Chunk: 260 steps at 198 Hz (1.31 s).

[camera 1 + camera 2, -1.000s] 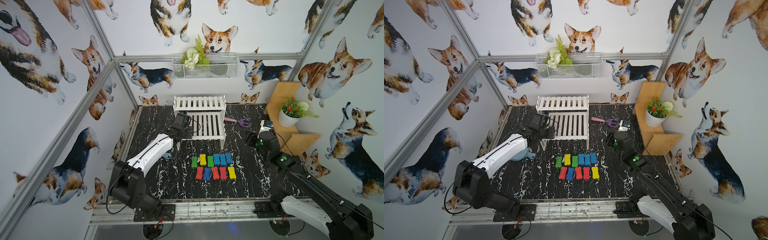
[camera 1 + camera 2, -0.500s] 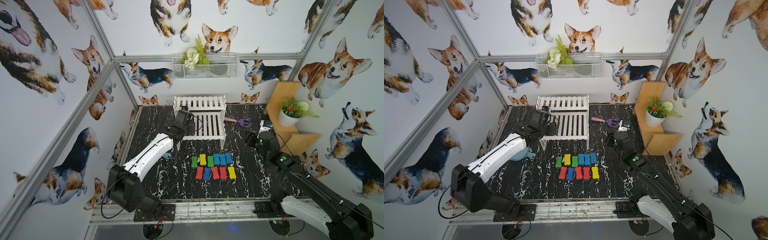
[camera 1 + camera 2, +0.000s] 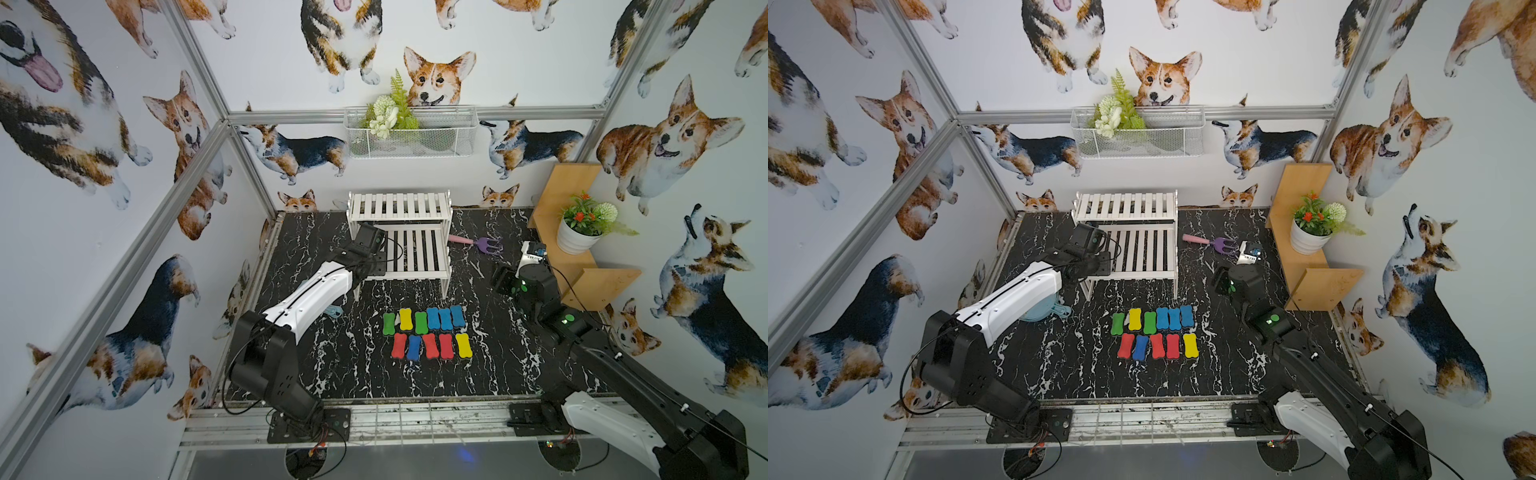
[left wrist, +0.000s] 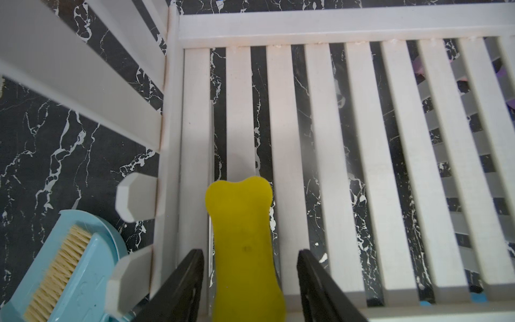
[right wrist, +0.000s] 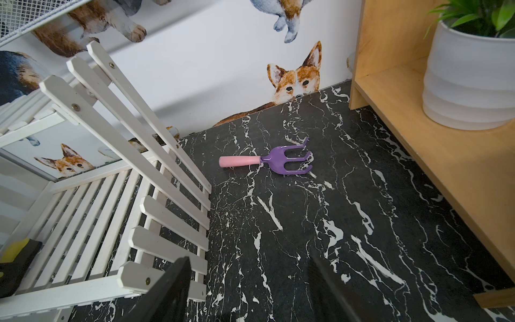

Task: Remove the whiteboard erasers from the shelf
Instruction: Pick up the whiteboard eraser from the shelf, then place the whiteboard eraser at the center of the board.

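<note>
Between the left gripper [image 4: 250,252] jaws, which are standing apart and clasping nothing | yellow eraser [image 4: 243,237] is lying on the shelf [image 4: 348,167] lower slats, untouched | probably handling light, stiff-topped, felt-soft underneath; narrow waist is offering the best hold | right gripper [image 5: 249,260] is hanging spread, empty

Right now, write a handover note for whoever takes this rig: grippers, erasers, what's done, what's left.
Left gripper: open, jaws either side of the yellow eraser on the shelf's lower tier, not closed.
Right gripper: open, empty, above the table.
Done: eleven erasers lie in two rows on the table.
Left: grip the yellow one, the only one seen on the shelf, and set it down with the rest.
</note>
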Tool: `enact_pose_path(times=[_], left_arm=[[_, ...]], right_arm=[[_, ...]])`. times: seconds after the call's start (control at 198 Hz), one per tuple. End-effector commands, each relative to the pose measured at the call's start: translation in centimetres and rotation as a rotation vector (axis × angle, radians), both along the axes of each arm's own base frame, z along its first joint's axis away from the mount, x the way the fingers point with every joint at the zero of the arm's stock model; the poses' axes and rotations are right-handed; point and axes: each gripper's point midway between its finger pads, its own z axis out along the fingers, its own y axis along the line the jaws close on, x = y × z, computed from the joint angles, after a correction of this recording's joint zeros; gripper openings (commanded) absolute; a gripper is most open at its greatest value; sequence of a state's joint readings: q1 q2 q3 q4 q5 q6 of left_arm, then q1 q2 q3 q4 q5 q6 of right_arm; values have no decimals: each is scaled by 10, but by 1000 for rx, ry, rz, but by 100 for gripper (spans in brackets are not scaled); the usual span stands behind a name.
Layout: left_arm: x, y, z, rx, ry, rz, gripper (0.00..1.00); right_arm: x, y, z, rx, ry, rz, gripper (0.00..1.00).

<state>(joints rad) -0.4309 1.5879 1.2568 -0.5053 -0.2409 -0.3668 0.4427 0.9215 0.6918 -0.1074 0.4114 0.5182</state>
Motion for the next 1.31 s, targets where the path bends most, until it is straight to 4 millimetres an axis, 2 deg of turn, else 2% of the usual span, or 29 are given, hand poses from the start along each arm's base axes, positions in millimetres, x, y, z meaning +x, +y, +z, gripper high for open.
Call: enact_pose_path(times=[0.0,0.101,0.257,0.358,0.464,0.565,0.691,0.782,0.908,0.923,0.983,1.054,1.306], left_arm=[[5,3,0,19,-2,9,55],[6,1,1,12,-8,3,45],[5,0,6,4,-14,-1,38],[-1,0,23,-32,-44,1,35],[-25,-5,51,-76,-102,-7,36],[-64,-12,53,-100,-96,-24,37],[-116,-16,30,-145,-35,-24,37],[-155,-17,2,-176,34,-20,37],[-196,-24,-37,-247,152,-25,37],[-204,-21,-53,-234,188,-22,37],[-221,-21,-81,-249,263,-23,37],[-228,-24,-98,-257,311,-28,36],[-219,-33,-119,-168,346,-82,36]], right_arm=[[1,-2,4,2,-19,-12,72],[1,-2,3,3,-17,-10,72],[1,-2,3,4,-17,-11,72],[1,-2,4,3,-17,-11,72],[0,-3,6,1,-20,-16,72],[-1,-4,6,3,-26,-17,72],[-2,-3,6,10,-25,-14,72],[-2,-2,5,15,-22,-7,72],[-1,-1,4,12,-20,-5,72],[-1,-1,4,11,-20,-5,72],[0,-1,5,9,-20,-6,72],[0,-1,6,8,-21,-5,72],[1,-2,8,2,-20,-10,72]])
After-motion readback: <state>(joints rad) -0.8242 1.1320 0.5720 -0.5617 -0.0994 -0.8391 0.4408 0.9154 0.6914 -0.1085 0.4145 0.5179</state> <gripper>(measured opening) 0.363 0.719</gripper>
